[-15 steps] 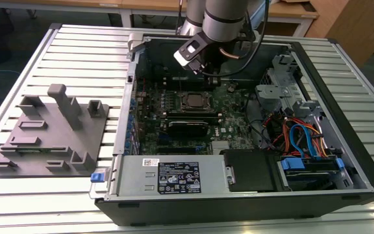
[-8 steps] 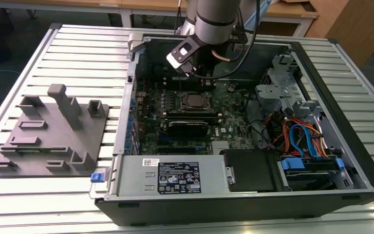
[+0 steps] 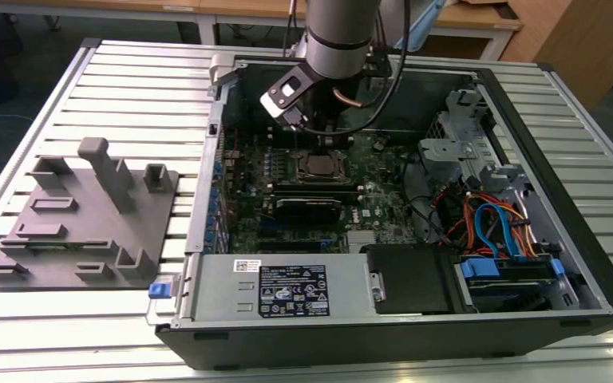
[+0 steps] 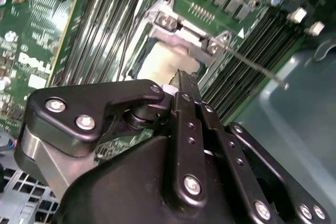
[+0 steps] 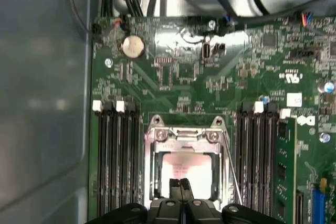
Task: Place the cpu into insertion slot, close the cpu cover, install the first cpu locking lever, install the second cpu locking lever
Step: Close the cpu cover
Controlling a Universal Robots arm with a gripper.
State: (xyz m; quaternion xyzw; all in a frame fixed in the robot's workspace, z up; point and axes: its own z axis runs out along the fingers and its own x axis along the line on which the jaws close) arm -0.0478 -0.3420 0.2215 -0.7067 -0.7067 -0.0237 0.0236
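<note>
Inside the open computer case, the insertion slot (image 3: pixel 321 166) sits on the green motherboard. The pale cpu (image 5: pixel 181 165) lies in it, seen through the window of the silvery cpu cover (image 5: pixel 184 136), which lies flat over it. In the second wrist view, the cpu (image 4: pixel 160 65) and the cover's hinge end (image 4: pixel 184 29) appear too. One thin locking lever (image 4: pixel 257 69) sticks out free past the socket corner and shows beside the socket (image 5: pixel 231 174). My gripper (image 5: pixel 182 184) is shut, its tips pressed together over the socket's edge with nothing between them; it hangs right above the socket (image 3: pixel 325 144).
Rows of black memory slots (image 5: pixel 116 150) flank the socket on both sides. A black card (image 3: pixel 306 209), the power supply (image 3: pixel 285 289), drive cage (image 3: pixel 466 144) and coloured cables (image 3: pixel 498 227) crowd the case. A grey fixture (image 3: pixel 83 215) stands on the table at the exterior view's left.
</note>
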